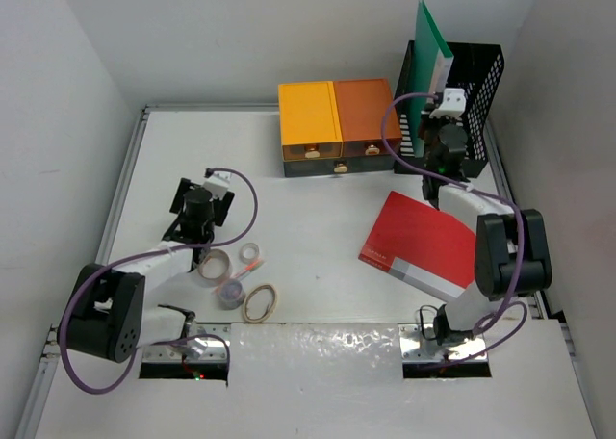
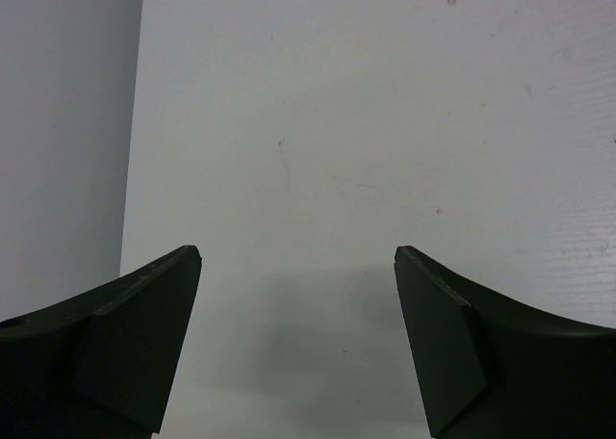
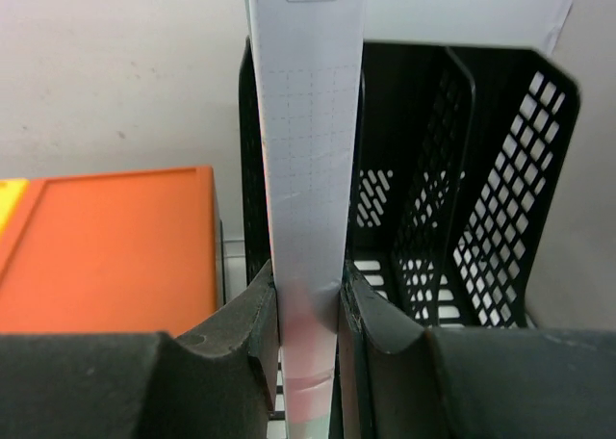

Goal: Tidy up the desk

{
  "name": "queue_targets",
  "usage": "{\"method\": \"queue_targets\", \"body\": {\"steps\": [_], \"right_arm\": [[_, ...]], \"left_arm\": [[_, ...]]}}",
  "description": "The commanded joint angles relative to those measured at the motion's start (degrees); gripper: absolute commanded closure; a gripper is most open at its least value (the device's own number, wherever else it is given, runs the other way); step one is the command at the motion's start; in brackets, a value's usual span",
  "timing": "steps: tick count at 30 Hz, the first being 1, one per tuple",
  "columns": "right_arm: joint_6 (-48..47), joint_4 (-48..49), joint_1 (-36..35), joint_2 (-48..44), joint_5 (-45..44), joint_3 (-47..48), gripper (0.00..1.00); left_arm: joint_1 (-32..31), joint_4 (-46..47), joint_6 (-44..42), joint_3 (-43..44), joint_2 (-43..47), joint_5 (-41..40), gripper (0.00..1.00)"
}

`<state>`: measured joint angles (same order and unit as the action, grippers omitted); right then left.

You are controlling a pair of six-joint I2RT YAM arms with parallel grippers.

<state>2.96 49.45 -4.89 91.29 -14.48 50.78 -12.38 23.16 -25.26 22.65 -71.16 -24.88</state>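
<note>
Two claws are on show, one per arm. Left claw [image 1: 201,204] hangs spread wide at about 9 o'clock on the white surface [image 1: 318,213], with nothing between its fingers. Right claw [image 1: 441,123] is up at 1 o'clock, pinching one upright green book [image 1: 430,39].

Counted from the top view: one black mesh rack [image 1: 483,81] at 1 o'clock, and two drawer boxes touching side by side at 12 o'clock, a yellow box [image 1: 308,118] and an orange box [image 1: 364,116]. One red book [image 1: 418,237] lies flat at 4 o'clock, partly under the right arm. Four ring-shaped rolls [image 1: 214,264] are clustered at 7 to 8 o'clock, just beside the left arm. The surface itself fills the middle of that view, with the arm bases at 6 o'clock.

From the left wrist, only the left claw [image 2: 296,256] and bare surface [image 2: 385,121] appear, with none of the rolls. From the right wrist, the right claw [image 3: 308,295] presses both fingers onto the green book [image 3: 303,150]. It is seen edge-on there as a pale gridded strip, its green cover not visible. That view also shows dividers inside the rack [image 3: 462,169], which the top view does not make clear, and the book at the rack's 9 o'clock end. Its lower edge is cut off by the frame. Only the orange box [image 3: 106,246] and a sliver of the yellow box [image 3: 8,203] show there.
</note>
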Motion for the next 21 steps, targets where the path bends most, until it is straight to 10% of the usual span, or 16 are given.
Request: {"method": "queue_targets", "body": {"steps": [1,21], "right_arm": [[0.29,13.91,0.75,1.17,0.94,0.63,1.00],[0.82,20.51,1.81,12.86,1.12,-1.73,1.00]], "left_arm": [[0.52,3.47,-0.23,0.11,-0.30,-0.60,0.20],[0.52,2.33,-0.76,1.60,-4.08,-0.69,0.20]]}}
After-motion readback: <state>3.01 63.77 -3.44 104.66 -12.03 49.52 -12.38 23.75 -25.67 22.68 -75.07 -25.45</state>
